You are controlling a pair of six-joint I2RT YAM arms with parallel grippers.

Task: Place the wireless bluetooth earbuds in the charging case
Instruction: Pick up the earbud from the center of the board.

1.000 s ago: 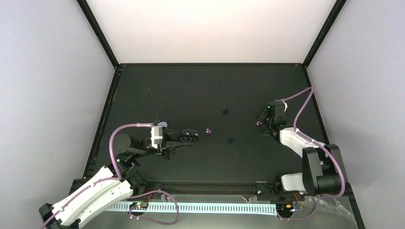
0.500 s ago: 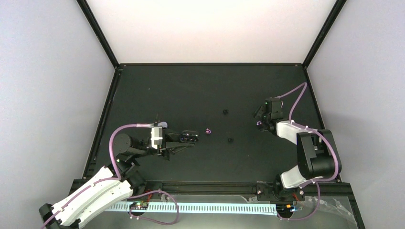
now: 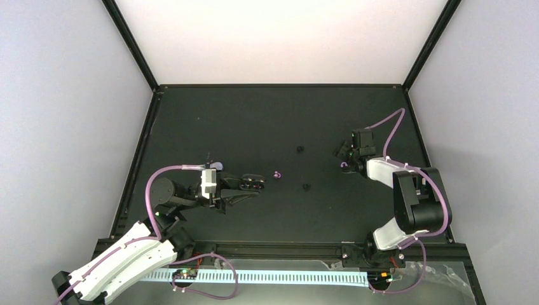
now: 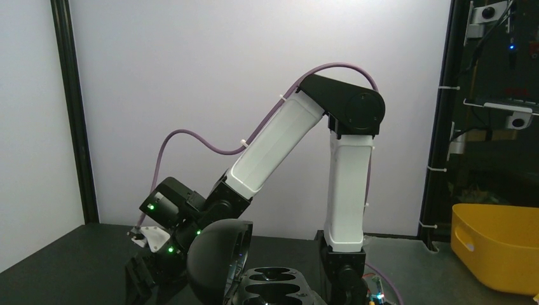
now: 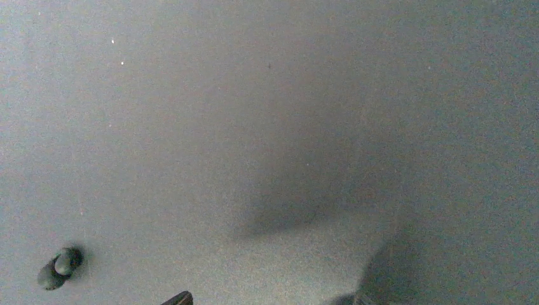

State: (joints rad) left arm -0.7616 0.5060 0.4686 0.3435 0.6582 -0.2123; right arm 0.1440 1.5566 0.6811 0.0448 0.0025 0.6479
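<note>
"Where is the charging case (image 3: 253,182)?"
"The left hand (image 3: 246,187) squeezes it. Its lid is open."
"And the buds?"
"A purple bud (image 3: 276,173) lies on the bench (image 3: 254,121) near the case. Two black buds (image 3: 299,149) lie farther right."
"The right hand (image 3: 346,159)?"
"It grips nothing."

Robotics lab test cell: in the overhead view, white panel walls (image 3: 279,38) and black frame posts (image 3: 130,44) box in a matte black table (image 3: 267,121). In the left wrist view, a white-and-black robot arm (image 4: 346,178) stands at centre. At right, a cable-tied black post (image 4: 443,146) and a blue status light (image 4: 510,46) rise above a yellow bin (image 4: 502,248).
</note>
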